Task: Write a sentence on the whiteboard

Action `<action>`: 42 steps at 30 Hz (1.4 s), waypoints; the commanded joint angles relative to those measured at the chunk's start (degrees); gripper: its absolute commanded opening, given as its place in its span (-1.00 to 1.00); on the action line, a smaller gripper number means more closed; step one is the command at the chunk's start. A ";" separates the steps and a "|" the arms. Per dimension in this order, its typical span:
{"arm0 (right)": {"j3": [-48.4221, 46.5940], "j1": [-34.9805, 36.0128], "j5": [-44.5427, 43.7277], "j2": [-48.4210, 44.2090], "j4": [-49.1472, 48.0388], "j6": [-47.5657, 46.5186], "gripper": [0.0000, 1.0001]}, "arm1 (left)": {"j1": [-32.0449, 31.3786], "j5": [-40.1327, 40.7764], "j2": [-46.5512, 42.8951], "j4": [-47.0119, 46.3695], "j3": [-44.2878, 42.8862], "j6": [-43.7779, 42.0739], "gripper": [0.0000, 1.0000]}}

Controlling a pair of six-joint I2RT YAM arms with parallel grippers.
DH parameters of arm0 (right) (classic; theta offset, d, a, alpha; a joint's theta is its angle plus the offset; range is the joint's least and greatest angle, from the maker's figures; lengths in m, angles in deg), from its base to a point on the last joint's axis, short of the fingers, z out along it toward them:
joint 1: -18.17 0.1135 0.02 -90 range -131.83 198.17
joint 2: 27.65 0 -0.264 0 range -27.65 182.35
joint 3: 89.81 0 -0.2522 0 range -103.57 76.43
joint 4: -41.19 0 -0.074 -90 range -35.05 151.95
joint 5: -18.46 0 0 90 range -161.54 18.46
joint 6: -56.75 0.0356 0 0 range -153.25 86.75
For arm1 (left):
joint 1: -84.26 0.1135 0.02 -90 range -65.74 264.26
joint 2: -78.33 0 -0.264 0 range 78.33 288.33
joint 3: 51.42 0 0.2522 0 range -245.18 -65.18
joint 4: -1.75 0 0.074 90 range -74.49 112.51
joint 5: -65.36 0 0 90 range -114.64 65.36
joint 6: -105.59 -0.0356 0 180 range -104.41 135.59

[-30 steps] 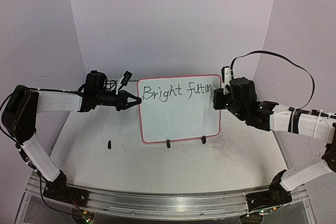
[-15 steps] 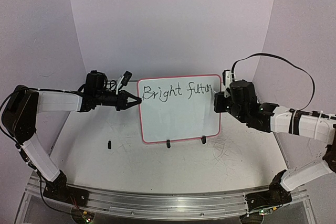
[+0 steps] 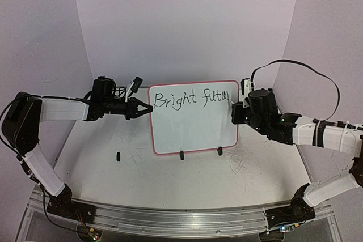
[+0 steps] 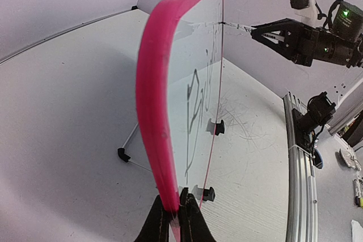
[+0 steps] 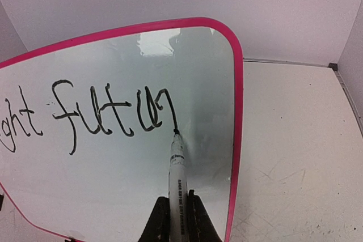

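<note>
1. Mounting rail (image 3: 170,219), near edge of the table (image 3: 170,188). Both arm bases are bolted to it, one at each end.
2. Table surface between rail and board. A broad bare stretch, scuffed with grey marks on the right; a small black piece (image 3: 118,156) lies alone on the left.
3. Two black clip feet (image 3: 181,155), standing on the table under the board's bottom edge.
4. Whiteboard (image 3: 193,134), pink-framed, upright near mid-table, facing the rail. Its lower two thirds are blank.
5. Left gripper (image 3: 148,107), reaching in from the left. Its jaws are pinched tight on the board's left frame edge, seen end-on from the left wrist (image 4: 174,219).
6. Right gripper (image 3: 233,111), level with the board's right edge, jaws clamped on a white marker (image 5: 177,174). The tip touches the board at the end of the writing.
7. Sentence (image 3: 191,98), black, along the top line: "Bright futu" plus one further stroke. From the right wrist (image 5: 108,114), only a narrow white strip separates the last stroke from the right frame.
8. Pale backdrop wall (image 3: 187,26), curving behind the board, with open table in between.
</note>
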 commanded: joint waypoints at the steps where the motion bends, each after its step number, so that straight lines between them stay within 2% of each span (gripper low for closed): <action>1: -1.37 -0.12 -1.18 -0.40 -1.59 -0.58 -1.00 | 0.28 2.10 -2.44 -3.33 -1.38 -3.65 -1.00; 23: -5.17 -0.21 -5.02 2.49 -4.93 -3.03 -1.00 | 0.28 2.22 -2.65 -3.33 -1.22 -3.70 -1.00; 31: -4.56 -0.22 -6.61 1.55 -4.05 -1.19 -1.00 | 0.28 2.31 -2.75 -3.33 -1.20 -3.70 -1.00; 35: -2.80 -0.18 -2.24 -1.18 -5.39 -3.09 -1.00 | 0.24 2.44 -2.68 -3.33 -1.31 -3.70 -1.00; 39: 3.55 -0.24 -1.09 -9.28 -8.20 -5.13 -1.00 | 0.27 2.82 -2.75 -3.30 -1.14 -3.69 -1.00; 42: 4.01 -0.30 -0.65 -8.22 -6.48 -5.07 -1.00 | 0.28 2.76 -2.59 -3.25 -1.08 -3.64 -1.00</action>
